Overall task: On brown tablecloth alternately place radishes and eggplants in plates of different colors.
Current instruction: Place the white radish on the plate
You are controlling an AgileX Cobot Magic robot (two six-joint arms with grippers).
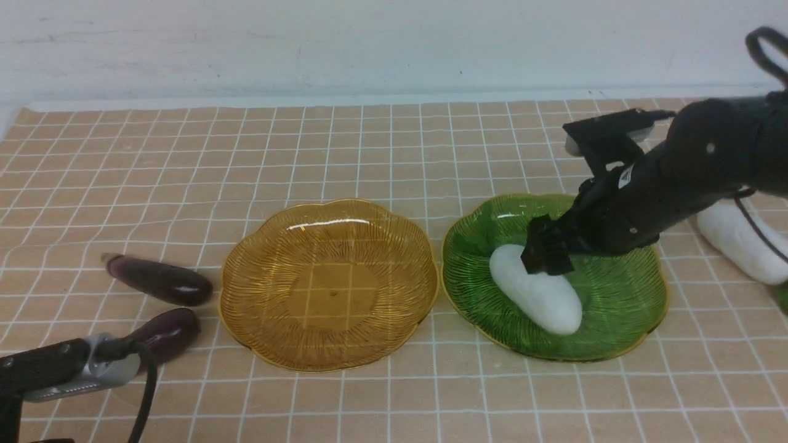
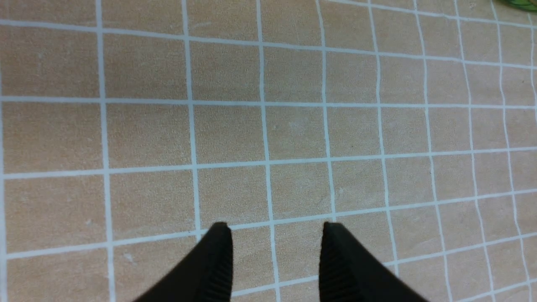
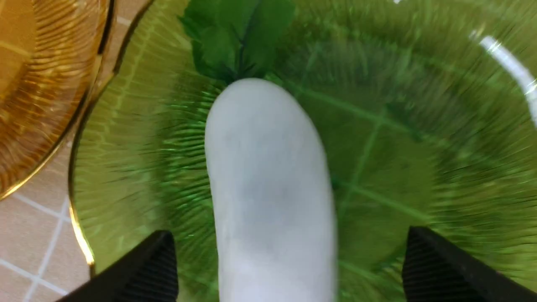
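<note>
There's the right hand point(image 1: 546, 253) spread wide, gripping nothing, straddling the radish point(image 1: 538, 290) lying in the green plate point(image 1: 622, 295), and a crooked lift-off could clip that radish and roll it over the rim.

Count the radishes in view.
2. One radish lies in the green plate below the open right gripper; the other radish lies on the tablecloth, partly behind the right arm.
</note>
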